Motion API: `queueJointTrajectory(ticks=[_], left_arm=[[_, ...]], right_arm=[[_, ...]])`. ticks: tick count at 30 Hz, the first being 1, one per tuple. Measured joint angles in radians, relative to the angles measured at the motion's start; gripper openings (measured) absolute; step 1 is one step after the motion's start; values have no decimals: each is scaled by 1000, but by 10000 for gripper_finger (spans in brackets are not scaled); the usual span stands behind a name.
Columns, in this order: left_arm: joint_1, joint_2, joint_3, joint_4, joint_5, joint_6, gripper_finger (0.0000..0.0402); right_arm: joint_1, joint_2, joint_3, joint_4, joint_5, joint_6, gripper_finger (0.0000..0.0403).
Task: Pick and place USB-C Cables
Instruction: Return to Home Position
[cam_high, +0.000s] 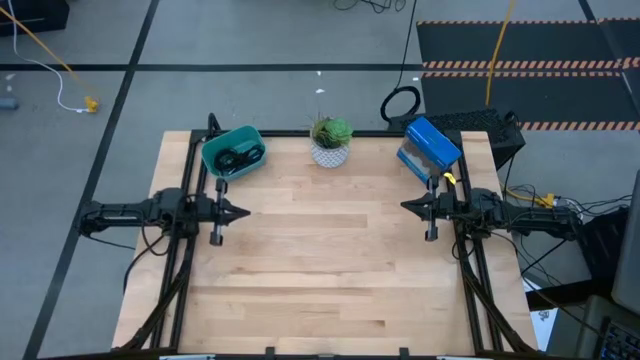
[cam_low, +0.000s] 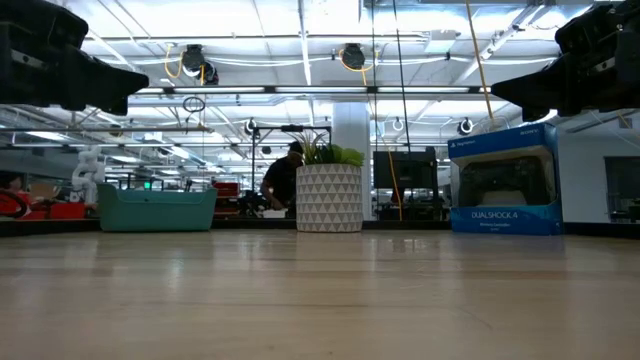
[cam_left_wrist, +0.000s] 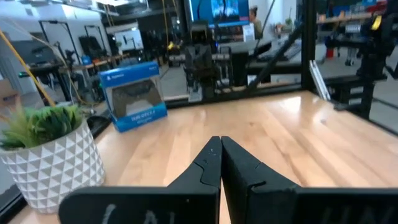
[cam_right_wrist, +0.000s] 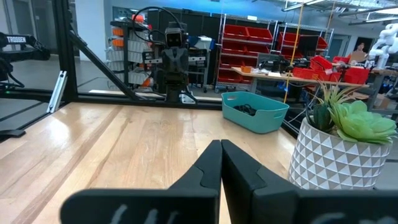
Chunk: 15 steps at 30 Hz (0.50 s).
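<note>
Apparently finished: USB-C cables (cam_high: 240, 157) lie in the teal bin (cam_high: 213, 151) at the surface's (cam_high: 320, 270) far-left corner, so left pincer (cam_high: 244, 211) and right pincer (cam_high: 404, 206) sit closed, empty, parked at opposite sides.

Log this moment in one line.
left gripper: shut, left edge | right gripper: shut, right edge | dark cables: inside teal bin

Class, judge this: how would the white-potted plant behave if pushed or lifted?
The pot looks wide and flat-based, so it would probably slide rather than tip. Its faceted wall seems rigid, likely giving firm grip. The leaves would probably bend.
</note>
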Motion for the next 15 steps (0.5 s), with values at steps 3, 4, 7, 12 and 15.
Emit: queueJointTrajectory(ticks=[3, 4, 7, 12, 15], left_arm=[[0, 0, 0, -14, 0, 8, 3], [0, 0, 0, -15, 0, 5, 3], [0, 0, -2, -7, 0, 6, 3], [0, 5, -9, 7, -5, 13, 3], [0, 5, -10, 7, -6, 20, 3]], right_arm=[[0, 3, 0, 0, 0, 0, 0], [0, 3, 0, 0, 0, 0, 0], [0, 3, 0, 0, 0, 0, 0], [0, 2, 0, 0, 0, 0, 0], [0, 3, 0, 0, 0, 0, 0]])
